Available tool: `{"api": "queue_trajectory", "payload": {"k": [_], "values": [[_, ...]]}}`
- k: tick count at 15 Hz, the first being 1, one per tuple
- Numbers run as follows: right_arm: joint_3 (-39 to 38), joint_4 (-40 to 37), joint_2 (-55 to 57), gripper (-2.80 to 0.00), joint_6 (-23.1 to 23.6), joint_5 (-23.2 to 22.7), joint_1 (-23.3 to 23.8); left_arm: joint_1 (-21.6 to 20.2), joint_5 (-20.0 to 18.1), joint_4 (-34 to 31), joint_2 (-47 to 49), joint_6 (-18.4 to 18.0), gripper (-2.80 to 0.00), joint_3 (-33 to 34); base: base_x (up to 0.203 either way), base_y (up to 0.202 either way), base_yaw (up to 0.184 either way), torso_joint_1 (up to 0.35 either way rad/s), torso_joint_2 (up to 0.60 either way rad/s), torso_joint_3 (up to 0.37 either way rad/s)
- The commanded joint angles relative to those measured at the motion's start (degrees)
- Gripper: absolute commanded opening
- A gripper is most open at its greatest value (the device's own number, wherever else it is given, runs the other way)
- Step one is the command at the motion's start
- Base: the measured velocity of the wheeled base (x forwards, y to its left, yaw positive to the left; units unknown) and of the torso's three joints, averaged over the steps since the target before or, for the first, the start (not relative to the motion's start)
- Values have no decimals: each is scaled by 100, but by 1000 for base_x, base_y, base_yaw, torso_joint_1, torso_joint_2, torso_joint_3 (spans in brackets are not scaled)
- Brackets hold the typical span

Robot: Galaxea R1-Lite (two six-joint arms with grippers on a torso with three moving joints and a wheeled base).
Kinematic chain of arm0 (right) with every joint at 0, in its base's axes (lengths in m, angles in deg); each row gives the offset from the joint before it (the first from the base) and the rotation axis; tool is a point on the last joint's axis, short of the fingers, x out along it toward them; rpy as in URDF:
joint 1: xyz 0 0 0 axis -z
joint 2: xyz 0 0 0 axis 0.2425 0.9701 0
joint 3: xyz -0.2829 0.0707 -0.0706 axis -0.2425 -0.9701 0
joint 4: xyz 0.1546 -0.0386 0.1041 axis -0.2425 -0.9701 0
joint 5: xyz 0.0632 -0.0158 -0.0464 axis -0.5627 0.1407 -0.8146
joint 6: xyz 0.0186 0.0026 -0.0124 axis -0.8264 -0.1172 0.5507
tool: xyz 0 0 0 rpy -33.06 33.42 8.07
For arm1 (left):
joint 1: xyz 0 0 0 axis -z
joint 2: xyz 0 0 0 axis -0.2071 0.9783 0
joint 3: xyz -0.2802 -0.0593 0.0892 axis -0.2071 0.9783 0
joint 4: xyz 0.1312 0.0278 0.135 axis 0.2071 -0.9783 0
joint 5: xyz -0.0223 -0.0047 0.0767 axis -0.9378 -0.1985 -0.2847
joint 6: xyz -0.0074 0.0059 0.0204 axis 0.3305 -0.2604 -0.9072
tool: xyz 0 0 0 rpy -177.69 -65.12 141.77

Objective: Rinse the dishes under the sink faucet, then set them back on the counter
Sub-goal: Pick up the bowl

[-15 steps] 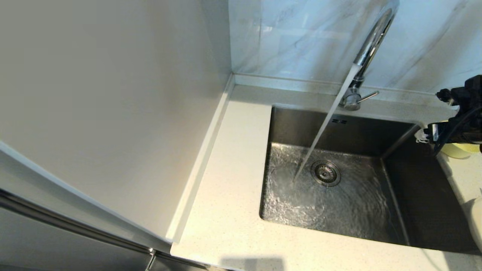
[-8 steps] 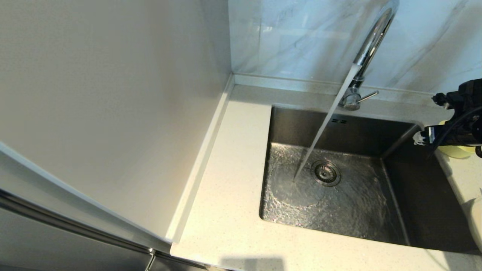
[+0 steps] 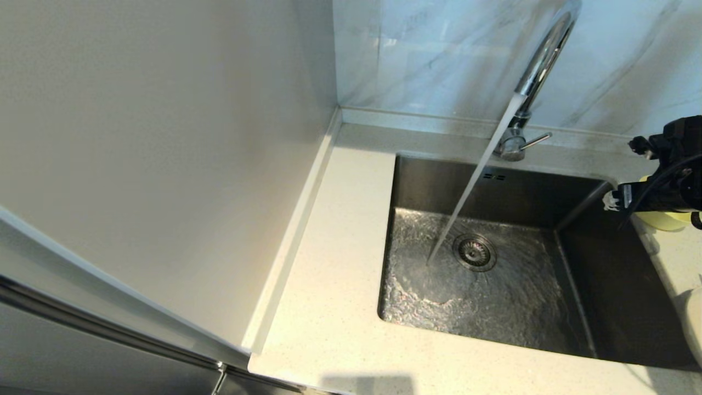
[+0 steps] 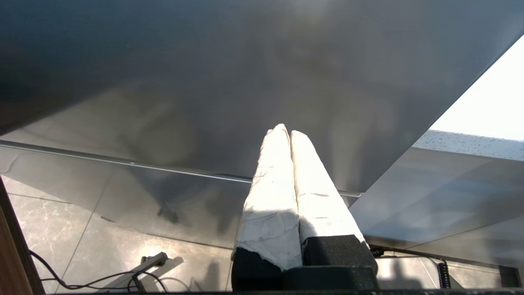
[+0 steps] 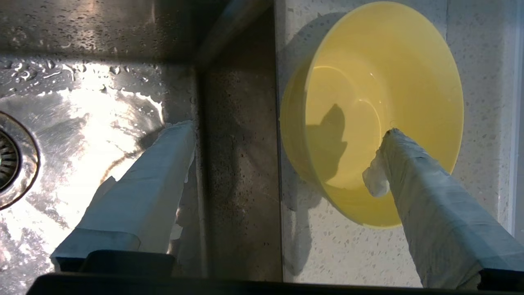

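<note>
The right claw point(image 5: 286, 131) hangs over the sink's point(image 5: 102, 102) right edge, one finger above the basin, the other above the bowl point(image 5: 380, 82), which sits on the table point(image 5: 327, 254) just beside that edge (the drain point(image 5: 10, 164) lies farther left, within the basin).

a small pale-yellow round bowl point(image 5: 380, 110) sits upright on the speckled off-white counter point(image 5: 311, 254), just beside the right edge of the stainless-steel sink point(image 3: 620, 307). the tall chrome faucet point(image 3: 540, 66) at the sink's back edge pours a slanting stream onto the basin floor beside the round drain strainer point(image 3: 475, 252), water rippling outward.
</note>
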State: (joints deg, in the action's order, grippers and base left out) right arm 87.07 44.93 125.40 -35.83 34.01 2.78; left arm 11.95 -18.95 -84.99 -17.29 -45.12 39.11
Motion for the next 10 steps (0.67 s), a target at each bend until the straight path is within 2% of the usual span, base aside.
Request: {"api": "queue_trajectory", "payload": {"k": [1, 2, 10], "values": [[26, -5, 43, -129, 9, 19, 29, 0, 1, 0, 0, 2, -280, 0, 0, 0, 0, 0, 0, 0], [38, -5, 59, -280, 11, 29, 50, 0, 1, 0, 0, 2, -280, 0, 0, 0, 0, 0, 0, 0], [-228, 2, 9, -280, 52, 111, 43, 0, 1, 0, 0, 2, -280, 0, 0, 0, 0, 0, 0, 0]]}}
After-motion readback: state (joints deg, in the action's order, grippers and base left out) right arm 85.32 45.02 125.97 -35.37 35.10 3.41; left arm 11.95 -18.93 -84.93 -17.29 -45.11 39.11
